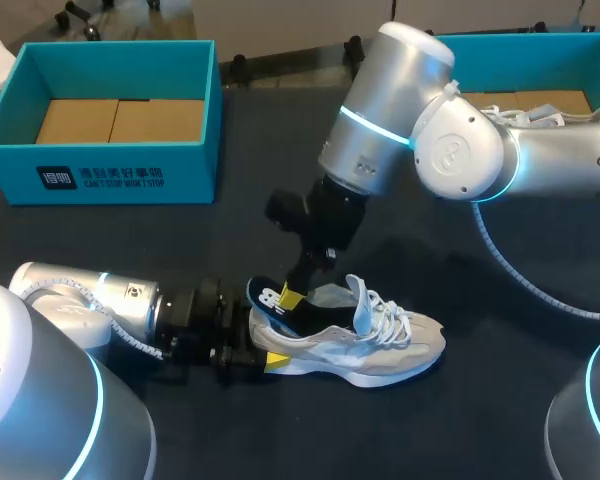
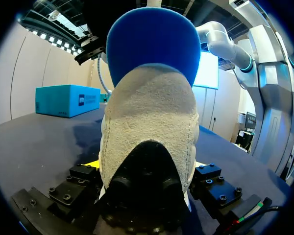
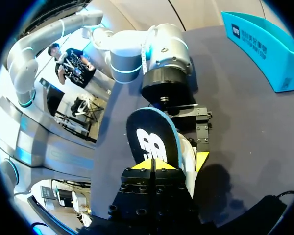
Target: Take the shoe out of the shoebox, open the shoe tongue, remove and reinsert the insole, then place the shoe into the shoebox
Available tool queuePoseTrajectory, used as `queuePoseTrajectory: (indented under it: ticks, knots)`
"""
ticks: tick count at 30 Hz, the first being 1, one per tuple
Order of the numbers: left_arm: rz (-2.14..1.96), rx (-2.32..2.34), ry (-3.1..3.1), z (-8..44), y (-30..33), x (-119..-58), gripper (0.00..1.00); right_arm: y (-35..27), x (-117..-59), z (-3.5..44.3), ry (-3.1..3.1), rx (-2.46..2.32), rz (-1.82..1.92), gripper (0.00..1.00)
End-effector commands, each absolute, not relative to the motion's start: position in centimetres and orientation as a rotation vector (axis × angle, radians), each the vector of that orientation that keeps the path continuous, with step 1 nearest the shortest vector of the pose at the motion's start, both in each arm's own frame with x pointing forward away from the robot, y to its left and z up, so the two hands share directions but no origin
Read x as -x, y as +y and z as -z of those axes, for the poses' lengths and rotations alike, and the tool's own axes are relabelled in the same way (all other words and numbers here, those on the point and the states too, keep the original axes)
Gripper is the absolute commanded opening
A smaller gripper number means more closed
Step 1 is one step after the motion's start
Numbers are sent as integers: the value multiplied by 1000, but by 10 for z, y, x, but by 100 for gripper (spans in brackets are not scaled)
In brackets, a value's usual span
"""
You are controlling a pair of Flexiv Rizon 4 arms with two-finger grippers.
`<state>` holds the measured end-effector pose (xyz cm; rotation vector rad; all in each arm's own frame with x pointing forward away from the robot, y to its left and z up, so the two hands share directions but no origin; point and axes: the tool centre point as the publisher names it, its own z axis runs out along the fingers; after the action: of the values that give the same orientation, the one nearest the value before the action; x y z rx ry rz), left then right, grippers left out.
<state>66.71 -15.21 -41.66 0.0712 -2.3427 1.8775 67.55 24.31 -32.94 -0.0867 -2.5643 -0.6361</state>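
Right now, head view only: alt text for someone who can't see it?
A grey and white lace-up sneaker stands on the dark table, heel clamped in the left gripper, while the right gripper pinches the blue foam insole sticking up out of it. Two open teal cardboard shoeboxes sit at the back, one left, one right.

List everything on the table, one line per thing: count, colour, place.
table: one, dark, under everything.
left box: one, teal, far left, open, bare cardboard floor.
right box: one, teal, far right, partly behind my right arm.
second shoe: one, pale, inside the right box, mostly hidden.
shoe: one, white and grey with blue lining, on its sole at the front middle.
insole: one, dark blue with white print, sticking up out of the shoe's heel end.
left gripper: one, shut on the shoe's heel.
right gripper: one, shut on the insole.
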Motion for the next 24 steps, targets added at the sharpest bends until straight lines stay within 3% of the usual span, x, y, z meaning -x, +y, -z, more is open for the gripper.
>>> queuePoseTrajectory:
  ticks: [1, 19, 21, 24]
  knots:
    - [-1877, -72, -2343, 416, -152, -668, 0, 241, -664, 326, -2583, 103, 653, 0]
    - [-1877, -72, -2343, 416, -152, -668, 0, 229, -661, 295, -2669, 99, 665, 0]
    - [-1877, -72, -2343, 416, -152, -668, 0, 226, -664, 294, -2671, 93, 670, 18]
    - [-1877, -72, -2343, 416, -152, -668, 0, 224, -668, 291, -2677, 82, 672, 33]
